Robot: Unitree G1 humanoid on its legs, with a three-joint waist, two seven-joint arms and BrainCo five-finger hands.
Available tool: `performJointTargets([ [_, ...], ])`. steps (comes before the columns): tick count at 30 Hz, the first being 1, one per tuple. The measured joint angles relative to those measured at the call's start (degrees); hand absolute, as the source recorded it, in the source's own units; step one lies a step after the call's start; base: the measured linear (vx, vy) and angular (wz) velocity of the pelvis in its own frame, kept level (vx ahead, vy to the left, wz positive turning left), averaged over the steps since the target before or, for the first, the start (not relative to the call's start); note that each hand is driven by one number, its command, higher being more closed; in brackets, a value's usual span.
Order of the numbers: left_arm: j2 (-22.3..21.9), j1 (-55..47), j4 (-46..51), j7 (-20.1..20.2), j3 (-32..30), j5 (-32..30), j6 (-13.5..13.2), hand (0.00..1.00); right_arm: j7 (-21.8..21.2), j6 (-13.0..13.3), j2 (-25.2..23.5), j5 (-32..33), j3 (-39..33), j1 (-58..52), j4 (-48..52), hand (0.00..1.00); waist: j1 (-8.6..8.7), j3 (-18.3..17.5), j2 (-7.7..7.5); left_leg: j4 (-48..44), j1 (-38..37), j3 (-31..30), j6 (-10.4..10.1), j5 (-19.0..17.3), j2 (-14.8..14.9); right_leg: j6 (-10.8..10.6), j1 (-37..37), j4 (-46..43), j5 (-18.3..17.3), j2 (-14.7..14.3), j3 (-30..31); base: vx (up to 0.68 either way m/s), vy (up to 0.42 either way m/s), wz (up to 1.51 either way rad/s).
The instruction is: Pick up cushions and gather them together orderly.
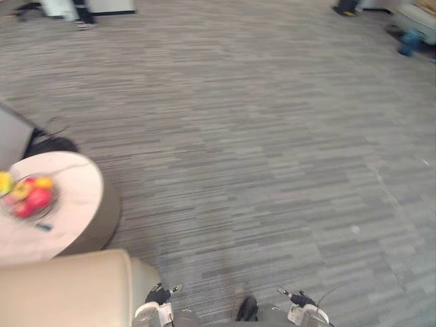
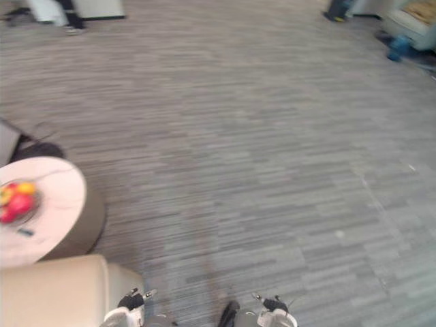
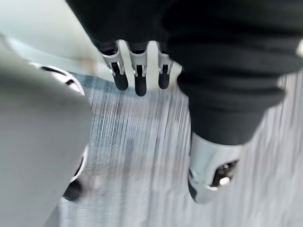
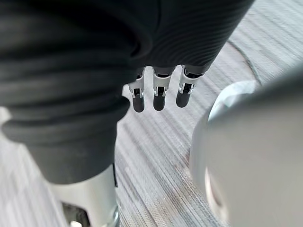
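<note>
Grey striped carpet (image 1: 259,150) took up most of the room, wide and bare between me and the far wall. At the robot's near left stood the rounded corner of a beige upholstered seat (image 1: 61,293), and just beyond it a round pale table (image 1: 75,191). On the table sat a shallow bowl (image 1: 53,204) holding red fruit (image 1: 37,198), an orange one (image 1: 43,182) and a yellow one (image 1: 5,181) at the edge. A dark bag (image 1: 51,144) lay on the carpet behind the table. In the far right corner a tan shape (image 2: 417,11) rested on pale furniture — possibly a cushion, too blurred to say. The left hand (image 3: 135,71) and the right hand (image 4: 159,92) both hung low over the carpet, fingers straight and loose — nothing in either.
</note>
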State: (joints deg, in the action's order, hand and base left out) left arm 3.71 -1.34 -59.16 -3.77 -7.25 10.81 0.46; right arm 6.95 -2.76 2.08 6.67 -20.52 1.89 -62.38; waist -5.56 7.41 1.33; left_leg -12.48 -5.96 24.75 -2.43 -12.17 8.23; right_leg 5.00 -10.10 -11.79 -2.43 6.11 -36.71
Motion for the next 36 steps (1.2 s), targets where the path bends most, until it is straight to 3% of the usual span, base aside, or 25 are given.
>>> performJointTargets([
  [2,-0.87,0.73,-0.04,0.11,1.91,-0.34,0.02,0.0,0.33,-0.13,1.59,-0.16,-0.92,-0.02,-0.76,0.0,1.1,0.72,1.57,-0.24,-0.96,-0.54,-1.0,0.65,0.21,0.04,0.26,0.67,-1.05,-1.5,2.86,0.24,-0.119,-0.73],
  [4,-1.02,0.9,0.0,0.09,2.22,-0.98,0.05,0.0,0.32,-0.17,1.9,0.03,-1.29,-0.8,-1.82,0.0,1.72,0.8,1.53,-7.52,0.69,-2.16,-1.13,0.7,1.64,0.05,2.01,1.95,-2.16,-2.72,4.45,0.21,-0.085,-0.48],
  [6,-1.14,0.84,0.25,0.19,2.67,-1.85,0.1,0.0,0.51,-0.14,2.24,0.05,-1.64,-1.48,-1.85,0.0,1.93,1.15,1.72,-24.83,6.64,-5.44,-1.87,1.26,5.1,0.43,5.77,4.59,-2.95,-4.67,5.93,0.23,-0.092,-0.36],
  [7,-1.16,0.88,0.67,0.18,2.82,-1.85,0.01,0.0,0.73,-0.21,2.45,0.05,-1.64,-1.85,-1.9,0.0,1.59,1.66,2.15,-33.95,10.08,-9.4,-0.94,-0.58,6.0,1.07,8.35,5.61,-4.22,-6.13,8.08,0.19,-0.017,-0.62],
  [8,-1.11,0.73,1.16,0.19,2.89,-1.87,0.09,0.0,0.94,-0.21,2.57,0.07,-1.74,-1.81,-1.81,0.0,0.91,2.22,2.18,-37.15,12.43,-11.93,-0.9,-2.85,5.19,1.06,10.29,5.72,-4.94,-6.61,9.92,0.19,0.022,-0.75],
  [10,-0.9,0.59,2.66,0.17,4.28,-1.87,0.09,0.0,1.2,-0.16,2.55,0.15,-2.01,-1.57,-1.47,0.0,-0.34,2.38,2.02,-34.15,17.15,-14.46,-0.5,-4.68,2.18,0.61,11.69,5.87,-5.53,-6.4,13.62,0.19,0.088,-1.03],
  [12,-1.1,0.64,3.62,0.16,4.95,-1.9,0.0,0.0,1.45,-0.17,2.43,0.18,-2.5,-0.91,-1.45,0.0,-1.05,2.42,2.27,-21.22,19.42,-18.06,-0.95,-4.09,-1.87,-0.2,11.97,6.08,-5.94,-5.94,17.31,0.18,0.139,-1.16],
  [13,-1.24,0.54,3.81,0.15,5.0,-2.13,0.01,0.0,1.55,-0.13,2.29,0.26,-2.52,-0.53,-1.13,0.0,-1.07,2.23,2.8,-10.45,19.83,-22.2,-1.9,-2.14,-3.74,-1.45,12.07,6.11,-6.68,-6.08,20.01,0.18,0.186,-1.12],
  [15,-1.06,0.19,3.89,0.08,4.8,-2.32,0.03,0.0,1.66,-0.14,1.18,0.27,-2.79,-0.86,-0.99,0.0,-2.67,1.56,2.49,-3.7,18.21,-25.02,-1.99,5.41,-6.34,-2.48,12.67,7.41,-7.03,-5.63,26.61,0.31,0.207,-1.37],
  [16,-1.04,0.2,3.56,0.04,4.98,-2.39,0.19,0.0,1.69,-0.19,0.94,0.28,-2.81,-0.99,-0.98,0.0,-2.19,1.02,2.01,-2.25,17.31,-24.2,-1.47,4.93,-7.21,-3.8,13.28,8.7,-6.64,-5.12,29.02,0.4,0.151,-0.86],
  [17,-0.93,0.99,3.51,0.04,4.98,-2.4,0.23,0.0,1.78,-0.39,1.18,0.28,-3.02,-1.14,-1.14,0.0,-1.56,1.06,1.59,-3.91,17.57,-23.33,1.17,4.64,-8.02,-5.51,13.32,8.97,-5.44,-4.36,30.41,0.4,0.156,-0.47],
  [19,-1.08,0.83,3.77,0.03,4.6,-2.35,0.36,0.0,1.81,-0.67,1.1,0.26,-3.82,-1.98,-1.01,0.0,-2.14,1.2,1.31,-5.15,15.56,-20.01,2.93,2.04,-8.1,-7.12,13.32,6.32,-6.82,-3.14,32.73,0.37,0.187,-0.73],
  [21,-1.16,-0.35,3.34,0.02,4.35,-2.3,0.49,0.0,1.58,-0.44,0.42,0.24,-3.44,-2.28,1.16,0.0,-2.28,1.01,1.57,-2.24,9.22,-15.18,4.1,-0.2,-8.46,-12.37,8.62,-8.68,-11.09,-1.69,35.7,0.35,0.198,-1.08],
  [23,-0.82,-0.39,3.32,-0.02,5.08,-2.16,0.55,0.0,0.88,-0.06,0.45,0.29,-2.78,-1.91,2.6,0.0,-1.11,1.18,1.56,-0.41,4.66,-13.05,4.73,-1.52,-8.5,-17.0,0.89,-27.01,-10.65,0.6,33.25,0.28,0.144,-0.64],
  [25,0.12,-0.42,2.72,-0.13,6.34,-2.15,0.62,0.0,0.89,-0.01,0.73,0.26,-2.81,-1.63,2.88,0.0,-0.51,1.79,1.59,2.33,-0.85,-11.75,4.6,-1.62,-8.27,-12.94,-1.42,-34.2,-11.85,4.03,25.99,0.33,0.095,-0.37],
  [26,0.4,-0.25,2.61,-0.56,6.55,-2.01,0.57,0.0,0.86,0.01,1.01,0.25,-2.7,-1.53,2.65,0.0,-0.21,1.99,1.95,3.93,-3.89,-10.58,4.19,-1.86,-7.22,-10.27,-2.4,-32.76,-13.21,5.17,20.8,0.31,0.05,-0.43],
  [28,1.38,-0.4,2.53,-1.0,6.6,-1.79,0.49,0.0,0.83,-0.01,0.97,0.23,-1.57,-0.58,2.09,0.0,0.35,2.23,1.47,4.49,-5.15,-10.12,3.35,-2.35,-5.64,-8.36,-5.07,-25.4,-12.62,4.37,16.34,0.31,-0.025,-0.27],
  [30,2.03,-0.07,2.49,-1.01,6.73,-1.79,0.47,0.0,0.79,0.0,0.8,0.24,-1.41,0.52,1.09,0.0,1.38,2.8,0.46,4.97,-5.32,-10.24,3.33,-2.36,-5.12,-7.13,-8.36,-15.08,-8.04,2.54,16.18,0.33,-0.103,-0.04],
  [31,2.25,-0.49,2.42,-1.0,6.73,-1.79,0.48,0.0,0.77,0.01,0.78,0.53,-1.61,0.68,0.58,0.0,2.28,3.17,-0.31,5.71,-6.41,-11.08,2.99,-2.52,-5.72,-6.67,-8.82,-6.32,-2.33,1.11,18.07,0.41,-0.179,0.04],
  [32,2.51,-0.96,2.3,-0.98,6.61,-1.8,0.5,0.0,0.75,0.02,0.77,0.6,-1.74,-0.03,0.49,0.0,2.6,2.97,-2.06,5.56,-7.92,-12.93,1.83,-3.21,-7.18,-5.5,-8.9,-1.49,2.83,0.78,21.11,0.53,-0.259,0.1],
  [33,2.12,-1.42,1.93,-1.0,6.44,-1.81,0.49,0.0,0.7,0.07,1.03,0.89,-2.15,-0.37,0.51,0.0,2.72,3.31,-1.94,5.12,-9.03,-14.82,1.08,-3.66,-7.32,-3.28,-8.93,-3.26,6.73,0.37,22.8,0.52,-0.284,-0.06],
  [35,-0.04,-1.9,2.16,-1.02,5.68,-1.73,0.39,0.0,0.57,0.01,2.84,0.86,-2.88,-0.31,0.13,0.0,2.14,2.03,1.54,-6.6,-4.84,-19.68,0.33,-4.1,-4.36,-3.68,-8.04,-4.86,1.63,-2.04,22.39,0.42,-0.229,-0.23],
  [36,-0.51,-2.14,2.49,-1.03,5.07,-1.72,0.33,0.0,0.56,0.03,2.83,0.86,-3.16,-0.38,0.18,0.0,2.27,1.96,2.11,-12.44,-2.17,-20.67,-0.37,-3.71,-3.62,-3.2,-7.22,-3.87,1.15,-2.88,22.12,0.44,-0.203,-0.09],
])
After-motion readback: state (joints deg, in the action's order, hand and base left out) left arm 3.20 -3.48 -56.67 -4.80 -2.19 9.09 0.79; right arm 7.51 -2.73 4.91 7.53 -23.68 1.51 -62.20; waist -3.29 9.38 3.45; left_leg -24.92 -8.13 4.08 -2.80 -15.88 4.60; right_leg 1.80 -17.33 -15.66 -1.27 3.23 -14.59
